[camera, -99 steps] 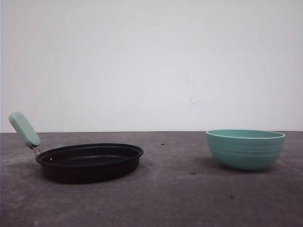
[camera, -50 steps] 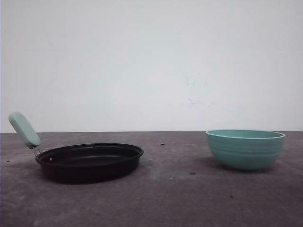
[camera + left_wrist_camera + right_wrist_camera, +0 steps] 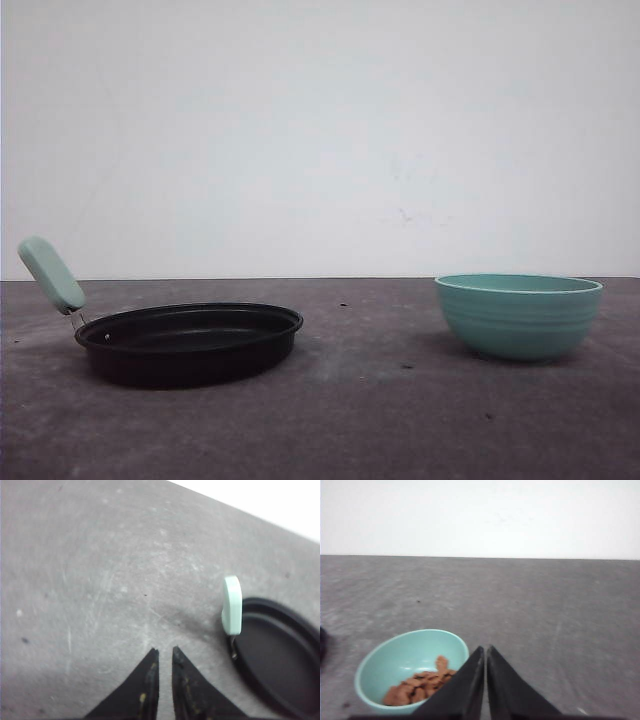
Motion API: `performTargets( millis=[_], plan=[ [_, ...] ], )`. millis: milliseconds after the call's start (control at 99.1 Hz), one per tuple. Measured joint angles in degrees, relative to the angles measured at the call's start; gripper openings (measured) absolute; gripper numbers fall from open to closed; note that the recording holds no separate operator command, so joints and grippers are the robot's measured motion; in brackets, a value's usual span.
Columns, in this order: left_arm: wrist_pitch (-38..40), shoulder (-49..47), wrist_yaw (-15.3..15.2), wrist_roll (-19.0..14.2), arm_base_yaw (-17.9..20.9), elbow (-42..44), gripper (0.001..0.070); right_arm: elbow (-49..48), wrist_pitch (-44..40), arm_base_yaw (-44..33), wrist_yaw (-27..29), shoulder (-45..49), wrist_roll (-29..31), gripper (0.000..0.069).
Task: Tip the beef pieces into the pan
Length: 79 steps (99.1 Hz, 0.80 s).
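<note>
The black pan [image 3: 190, 345] sits on the left of the table, its mint-green handle [image 3: 52, 274] sticking up at its left end. In the left wrist view the pan [image 3: 280, 665] and its handle [image 3: 232, 605] lie off to one side of my left gripper [image 3: 163, 651], whose fingers are nearly together over bare table with nothing between them. The beef pieces [image 3: 417, 686] form a small orange-brown heap inside the teal bowl [image 3: 395, 655]. Beside that bowl's rim my right gripper [image 3: 485, 648] is shut on nothing.
The teal ribbed bowl [image 3: 518, 316] stands on the right of the grey table [image 3: 370, 420], well apart from the pan. A white wall [image 3: 320, 130] closes the back. Bare tabletop lies between the two vessels.
</note>
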Motion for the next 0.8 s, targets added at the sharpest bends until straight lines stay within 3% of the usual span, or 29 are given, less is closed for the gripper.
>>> performTargets(
  millis=[252,656,797],
  plan=[
    [-0.1,0.0,-0.1,-2.9,0.0,0.0,0.002,0.0,-10.8,0.0,9.9,0.0,0.0,0.0007],
    [-0.1,0.0,0.1,-3.4,0.0,0.0,0.002,0.0,-14.3,0.0,13.4,0.7,0.0,0.0007],
    [0.1,0.0,4.4,-4.3,0.0,0.0,0.002,-0.2,-13.2,0.0,13.0,2.1,0.8,0.0007]
  ],
)
